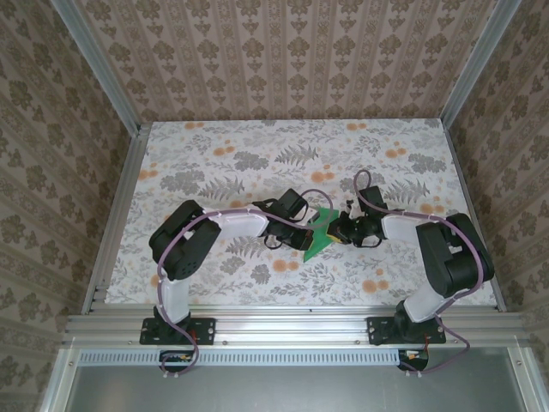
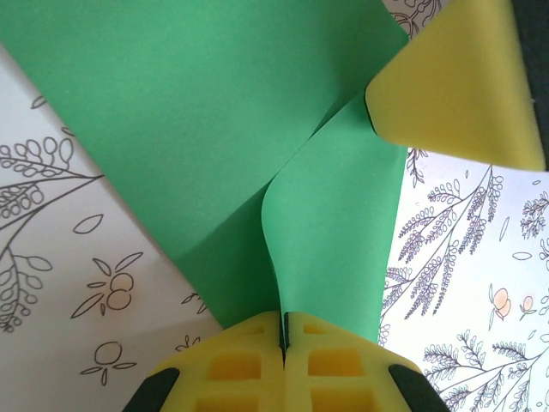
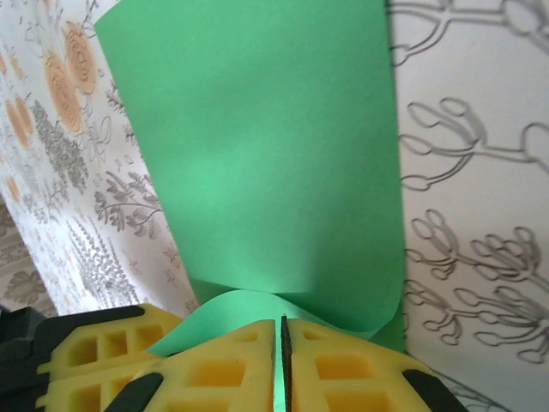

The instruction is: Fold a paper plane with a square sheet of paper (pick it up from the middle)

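At the middle of the table [image 1: 257, 154], we pinch the green paper [image 1: 321, 230] with left gripper [image 2: 281, 335] and right gripper [image 3: 283, 343], only the left clenched on it; an even, gentle pull should crease it cleanly.

Seen from above, the square sheet of paper [image 1: 318, 238] is too small to read its creases. Its edges vanish inside the left hand [image 2: 282, 336] and right hand [image 3: 283, 343]; both wrist views crop its top.
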